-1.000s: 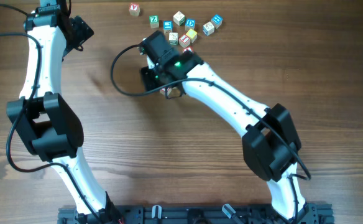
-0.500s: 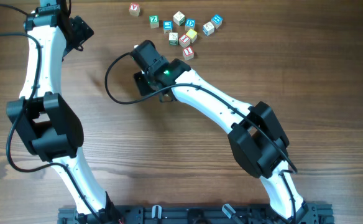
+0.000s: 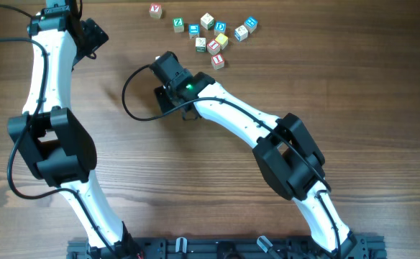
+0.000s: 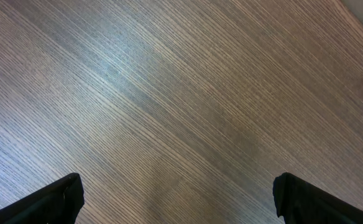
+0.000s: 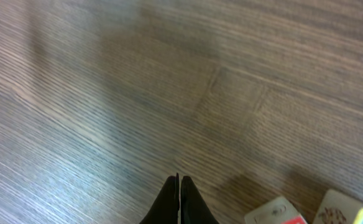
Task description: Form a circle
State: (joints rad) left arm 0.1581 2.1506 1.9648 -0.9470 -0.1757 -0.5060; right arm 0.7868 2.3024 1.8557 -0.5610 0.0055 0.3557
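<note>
A wood-grain table (image 3: pixel 124 165) fills the overhead view, with 2 white-and-black robot arms reaching in from the bottom edge. Near the top edge, around the centre, lie about 11 tiny wooden letter cubes.

The circle (image 3: pixel 213 44) is so far only a tight knot in the middle of that scatter:
- An upper red cube (image 3: pixel 213 47) touches a yellow cube (image 3: pixel 222 39).
- A whitish cube (image 3: pixel 201 42) sits just beside them on the left.
- A blue cube (image 3: pixel 220 27) sits just above.
- A lower red cube (image 3: pixel 217 60) stands a little below, apart from the others.

The remaining cubes lie loosely to either side, with 1 stray cube (image 3: pixel 155 10) well apart at the far left.

The right gripper (image 5: pixel 179 198) hangs low over bare wood, below and left of the knot. Its jaws are pressed together and hold nothing. In its wrist view, 2 cubes peek in at the bottom right corner. The left gripper (image 4: pixel 178 202) is well apart at the upper left, with its jaws spread wide over bare wood and nothing between them.

The task looks partly done. The 5 cubes are gathered, but they read as a clump rather than a ring. No open centre shows, and the lower red cube stands off from the rest. What seems left is nudging that cube in and evening out the spacing.
</note>
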